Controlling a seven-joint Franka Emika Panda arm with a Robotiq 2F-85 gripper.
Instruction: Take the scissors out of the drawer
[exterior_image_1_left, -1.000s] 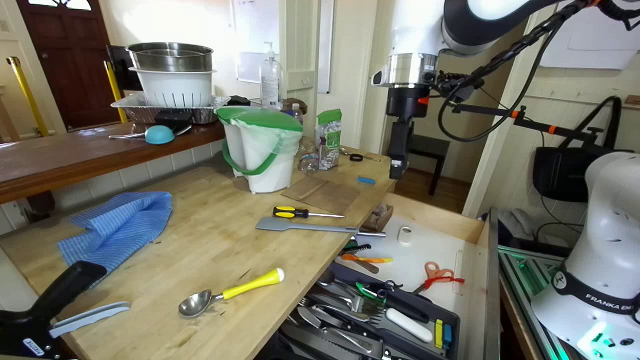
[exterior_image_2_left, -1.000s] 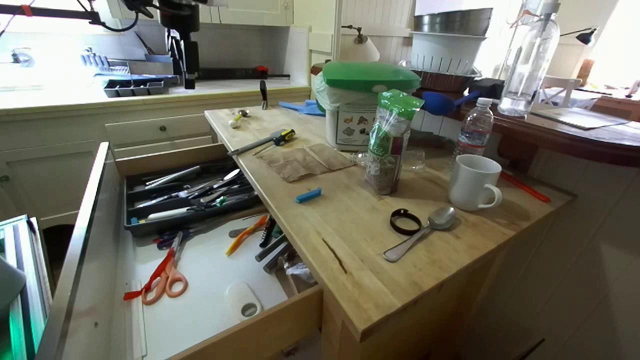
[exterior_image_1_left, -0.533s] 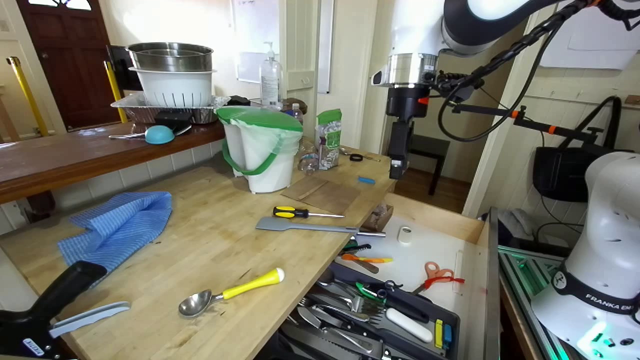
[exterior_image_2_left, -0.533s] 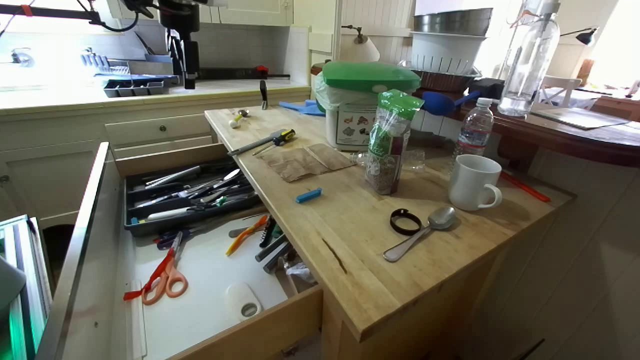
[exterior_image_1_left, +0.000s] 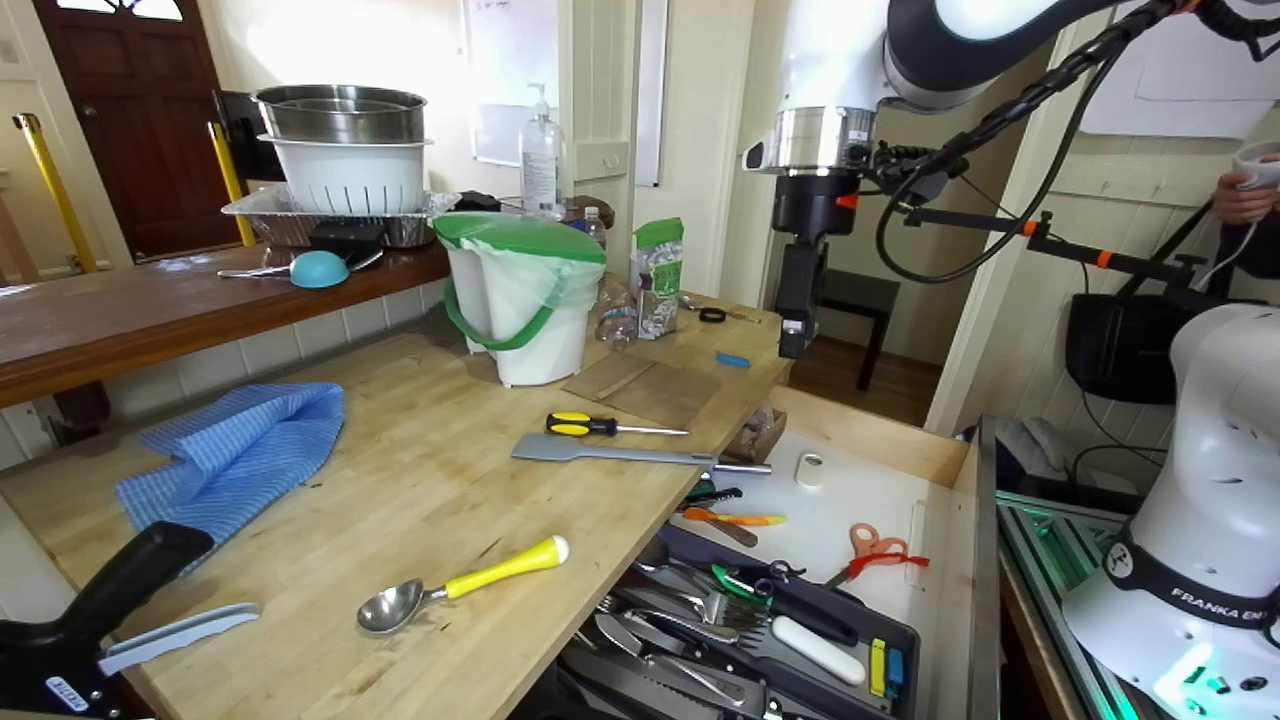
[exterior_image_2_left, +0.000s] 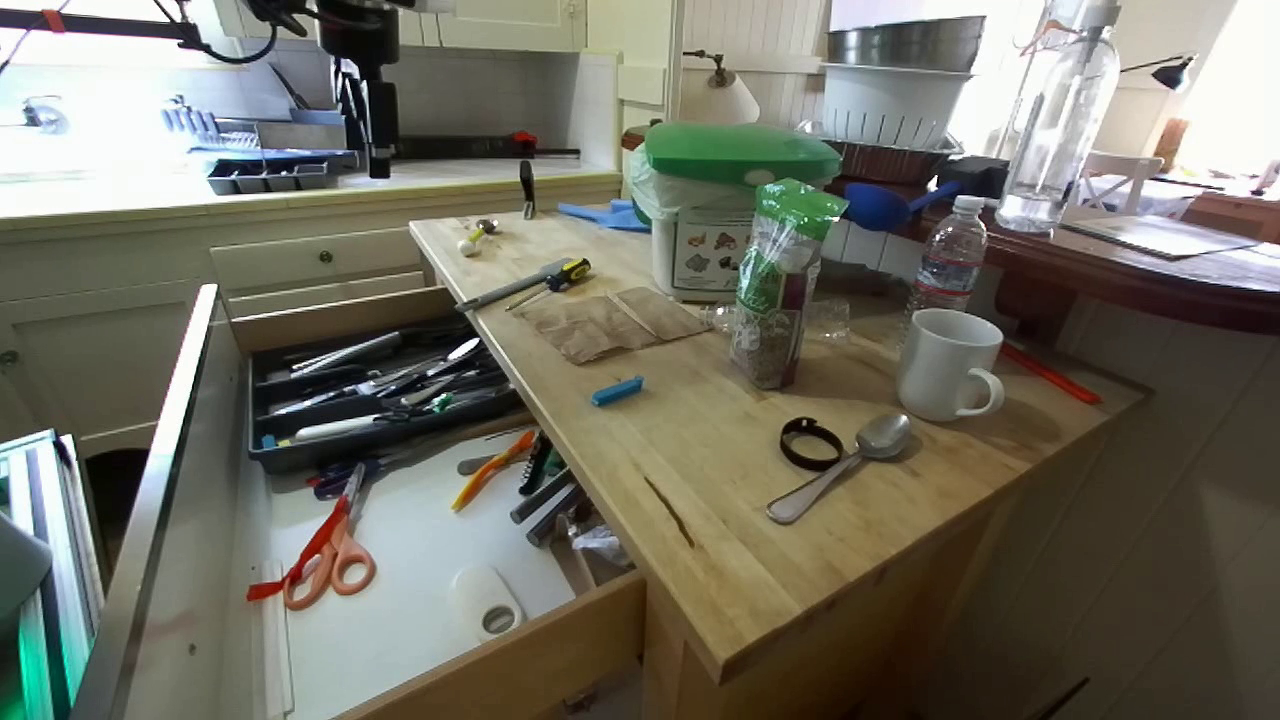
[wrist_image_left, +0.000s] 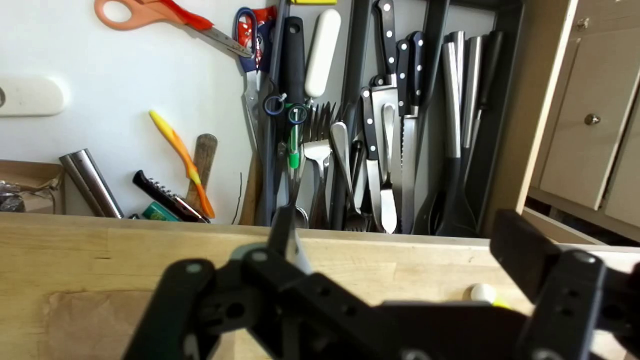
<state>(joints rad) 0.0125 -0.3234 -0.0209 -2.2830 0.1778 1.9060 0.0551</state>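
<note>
One pincer (wrist_image_left: 400, 222) observed, both fingers (wrist_image_left: 525, 250) spread. In an exterior view, one pair of orange-handled scissors (exterior_image_2_left: 342, 540) lies at near left in one open drawer (exterior_image_2_left: 560, 650); at right, the surface (exterior_image_2_left: 700, 440) carries one mug (exterior_image_2_left: 940, 365) and one screwdriver (exterior_image_2_left: 565, 277).

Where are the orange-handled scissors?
In the wrist view, the orange-handled scissors lie at the upper left, inside the drawer, their blade tip overlapping the blue-handled scissors.
</note>
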